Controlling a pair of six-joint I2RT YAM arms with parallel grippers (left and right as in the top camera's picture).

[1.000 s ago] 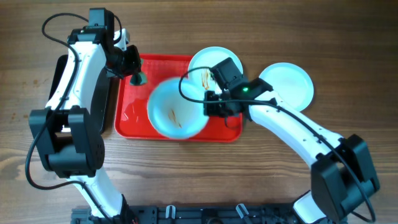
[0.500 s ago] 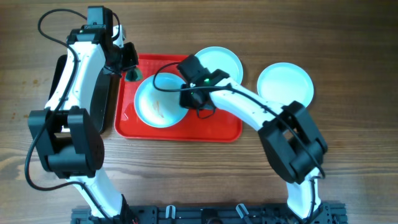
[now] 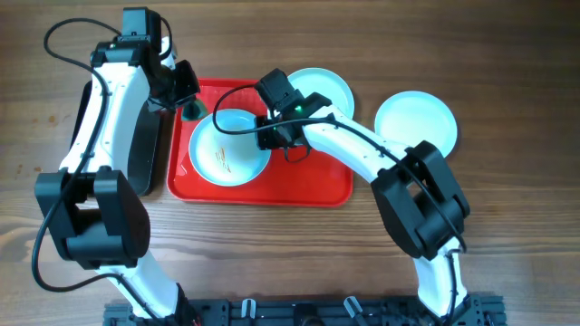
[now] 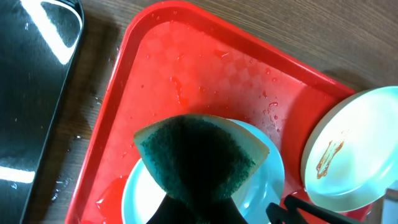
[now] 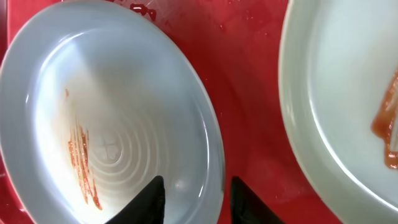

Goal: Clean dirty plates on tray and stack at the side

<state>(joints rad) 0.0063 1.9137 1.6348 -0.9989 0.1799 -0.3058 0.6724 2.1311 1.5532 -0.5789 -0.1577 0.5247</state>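
Closest to you is the dirty plate (image 5: 112, 124). It lies flat in the left half of the red tray (image 3: 299, 186), with a streaky brown smear across its middle. Your right gripper (image 5: 199, 198) is on that plate's right edge with its fingers apart. One tip is over the inside of the plate and the other over the tray, so the rim sits between them with nothing pinched yet.

The plate looks to me like light, stiff plastic, so weight shouldn't be your problem, but slip might be. The tray is wet and glossy, so I'd guess the plate skates if you push it sideways. The raised rim is the only real place to grab it, and that's where you already are. Go deep enough that the lip can't pop out.

A bit further back, your left gripper (image 4: 198, 211) is clamped on the green sponge (image 4: 196, 155), which hangs over the plate's far left edge. The sponge is soft, so it'll squash rather than scrape.

Beyond that, a second smeared plate (image 3: 322, 86) sits across the tray's far right corner, partly over the rim. The third plate (image 3: 415, 122) is out on the table to the right and looks clean.
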